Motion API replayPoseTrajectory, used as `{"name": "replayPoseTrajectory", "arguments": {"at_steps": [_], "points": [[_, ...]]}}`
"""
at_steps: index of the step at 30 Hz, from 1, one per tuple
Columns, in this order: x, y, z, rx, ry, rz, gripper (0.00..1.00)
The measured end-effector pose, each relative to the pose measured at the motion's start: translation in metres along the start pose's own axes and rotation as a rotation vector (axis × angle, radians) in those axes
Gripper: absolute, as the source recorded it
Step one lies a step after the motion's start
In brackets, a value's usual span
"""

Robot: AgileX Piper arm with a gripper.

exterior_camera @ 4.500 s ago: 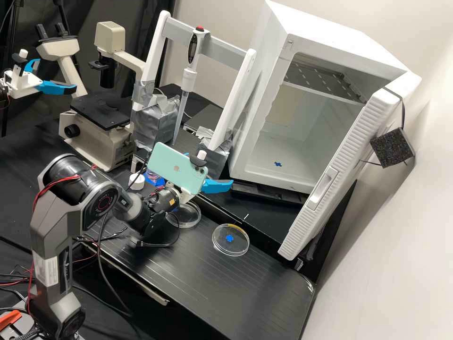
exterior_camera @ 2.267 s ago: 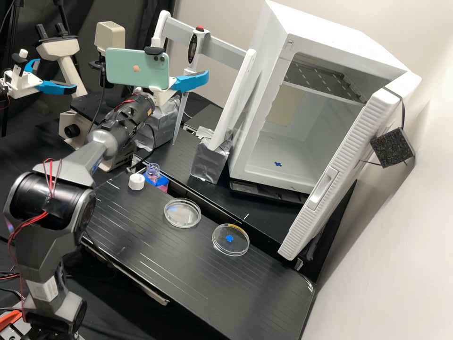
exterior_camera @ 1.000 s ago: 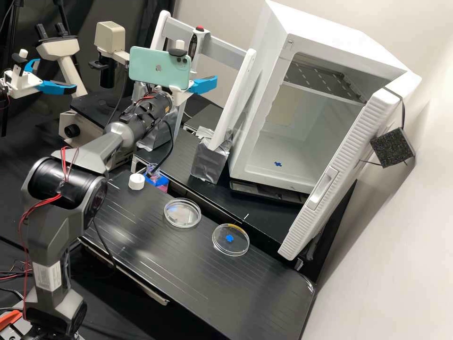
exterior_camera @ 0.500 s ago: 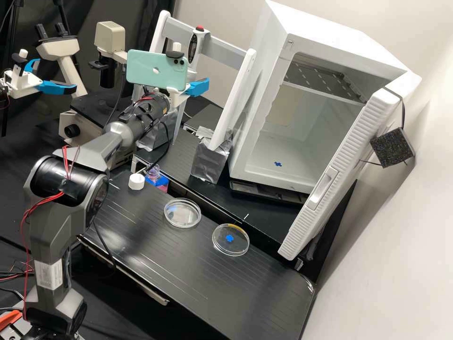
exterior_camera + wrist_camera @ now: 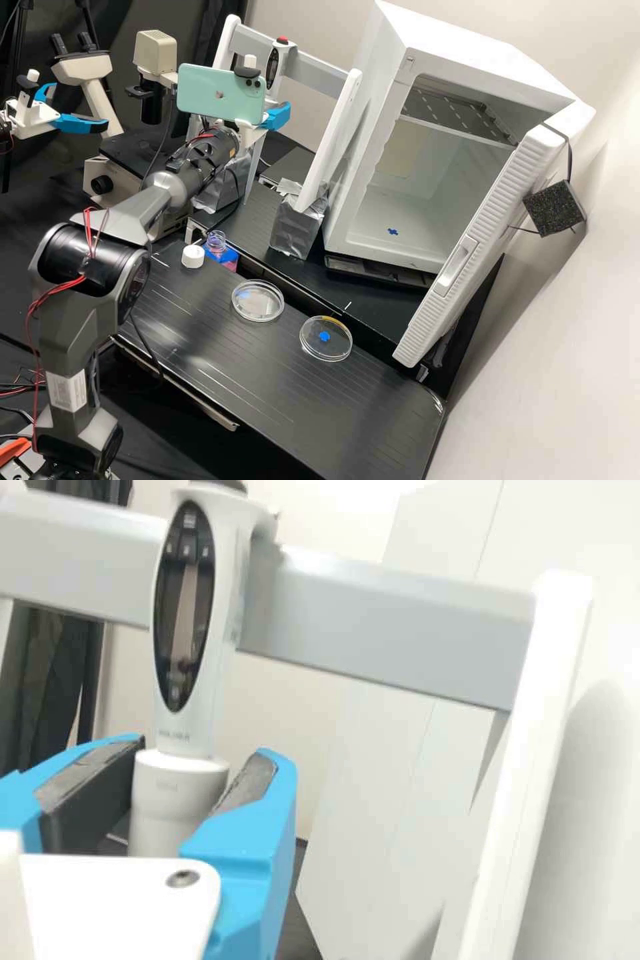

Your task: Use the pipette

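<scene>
Pipette at white rack; gripper at collar, clamping cannot be determined.
High view: long axis 1–7 o'clock, tip downward; mid-section masked by gripper. Wrist view: upper end cut off.

The microscope lies far left, the stand to its right at the far middle, with the pipette hanging upright on it. Right of the stand lies the incubator, a shelf inside. On the near surface, the cap is at left, the bottle just beside its right. Farther right is one dish, then a second dish, nearer and apart from it.
</scene>
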Motion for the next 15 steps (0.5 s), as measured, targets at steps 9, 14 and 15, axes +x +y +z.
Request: {"name": "replayPoseTrajectory", "arguments": {"at_steps": [9,14,15], "points": [[-0.0006,0.0002,-0.0002,-0.005,0.002,0.0,0.0],[-0.0009,-0.0015,-0.0015,0.0,0.004,-0.005,0.0],[-0.0009,-0.0015,-0.0015,0.002,0.004,-0.005,0.0]]}}
